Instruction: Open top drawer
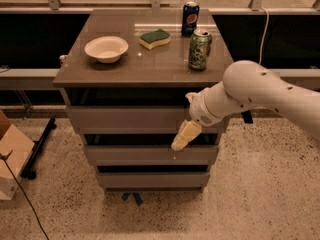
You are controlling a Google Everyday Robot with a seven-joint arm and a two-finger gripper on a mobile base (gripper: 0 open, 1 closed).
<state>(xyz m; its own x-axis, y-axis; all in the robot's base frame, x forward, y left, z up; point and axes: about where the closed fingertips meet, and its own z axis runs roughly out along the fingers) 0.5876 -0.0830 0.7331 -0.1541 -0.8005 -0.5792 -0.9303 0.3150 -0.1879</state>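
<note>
The top drawer (pixel 125 119) is the upper of three plain grey-brown handleless fronts in a small cabinet, with a dark gap between it and the cabinet's top (pixel 150 66). My gripper (pixel 182 134), pale yellow at the end of a white arm (pixel 250 91), hangs in front of the right part of the top drawer. Its tip reaches down over the drawer's lower edge and the dark gap below. The arm comes in from the right and hides the drawer's right end.
On the cabinet's top stand a white bowl (pixel 106 48), a green-and-yellow sponge (pixel 154 38), a blue Pepsi can (pixel 190 18) and a green can (pixel 199 49). Two lower drawers (pixel 140 155) sit beneath. A cardboard box (pixel 10 156) and a black stand leg (pixel 39 146) are at the left on the speckled floor.
</note>
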